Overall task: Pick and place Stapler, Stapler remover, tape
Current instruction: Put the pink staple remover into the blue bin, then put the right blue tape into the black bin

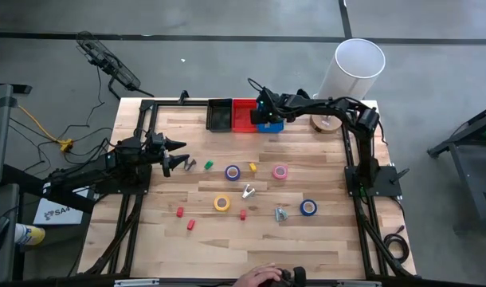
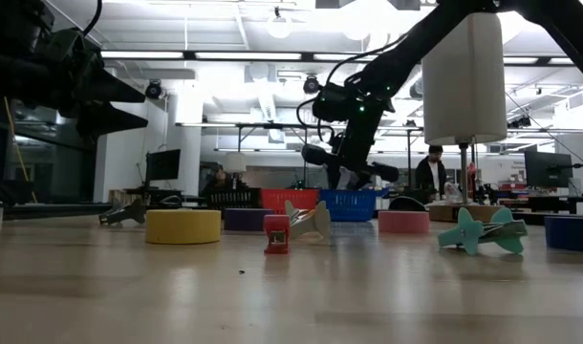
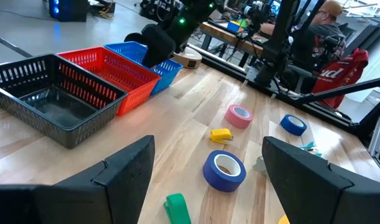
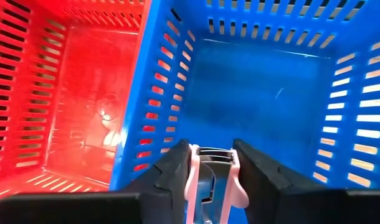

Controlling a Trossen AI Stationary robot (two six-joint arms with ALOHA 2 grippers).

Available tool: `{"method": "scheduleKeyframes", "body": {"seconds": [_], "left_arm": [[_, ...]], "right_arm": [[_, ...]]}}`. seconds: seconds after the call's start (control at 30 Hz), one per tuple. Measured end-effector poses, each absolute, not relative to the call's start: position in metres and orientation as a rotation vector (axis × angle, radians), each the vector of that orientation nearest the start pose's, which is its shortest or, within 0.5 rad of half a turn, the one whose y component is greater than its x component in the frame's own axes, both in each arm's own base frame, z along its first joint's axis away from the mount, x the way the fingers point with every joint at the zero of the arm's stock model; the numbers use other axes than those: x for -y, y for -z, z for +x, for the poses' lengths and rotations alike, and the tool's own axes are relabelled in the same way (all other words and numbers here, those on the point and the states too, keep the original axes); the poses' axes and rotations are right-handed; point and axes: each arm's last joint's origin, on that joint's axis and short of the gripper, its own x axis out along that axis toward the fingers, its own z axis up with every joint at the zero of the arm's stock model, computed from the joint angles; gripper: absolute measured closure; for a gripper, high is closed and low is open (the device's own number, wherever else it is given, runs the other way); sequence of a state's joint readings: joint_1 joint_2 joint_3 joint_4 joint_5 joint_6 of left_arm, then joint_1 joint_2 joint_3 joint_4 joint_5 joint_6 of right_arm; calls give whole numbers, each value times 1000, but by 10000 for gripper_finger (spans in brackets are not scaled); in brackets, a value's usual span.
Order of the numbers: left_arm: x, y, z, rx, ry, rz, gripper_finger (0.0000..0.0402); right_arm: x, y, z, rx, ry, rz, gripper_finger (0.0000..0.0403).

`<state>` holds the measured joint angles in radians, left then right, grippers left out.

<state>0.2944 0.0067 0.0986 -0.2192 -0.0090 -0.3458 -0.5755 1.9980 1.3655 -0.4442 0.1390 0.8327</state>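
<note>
A pink-handled staple remover [image 4: 210, 180] is being held between the partly closed fingers of the right gripper [image 4: 210, 171], above the blue basket [image 4: 265, 81]. Farther off, the left gripper [image 1: 179, 155] is being kept wide open and empty over the table [image 1: 323, 239].

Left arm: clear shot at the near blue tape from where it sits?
Likely yes. The left pincer is open, and the blue tape lies flat just ahead, with a green piece and a grey staple remover beside the path.
</note>
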Motion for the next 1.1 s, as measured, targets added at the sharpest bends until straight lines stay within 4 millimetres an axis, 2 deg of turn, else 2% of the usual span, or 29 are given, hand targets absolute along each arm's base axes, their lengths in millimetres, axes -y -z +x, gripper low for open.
{"method": "scheduleKeyframes", "body": {"seconds": [0.37,1.1], "left_arm": [[-26,-175,86,-73,-322,-361,110],[-27,-175,86,-73,-322,-361,110]], "right_arm": [[225,-163,340,-767,1033,951,209],[224,-179,338,-743,1021,887,165]]}}
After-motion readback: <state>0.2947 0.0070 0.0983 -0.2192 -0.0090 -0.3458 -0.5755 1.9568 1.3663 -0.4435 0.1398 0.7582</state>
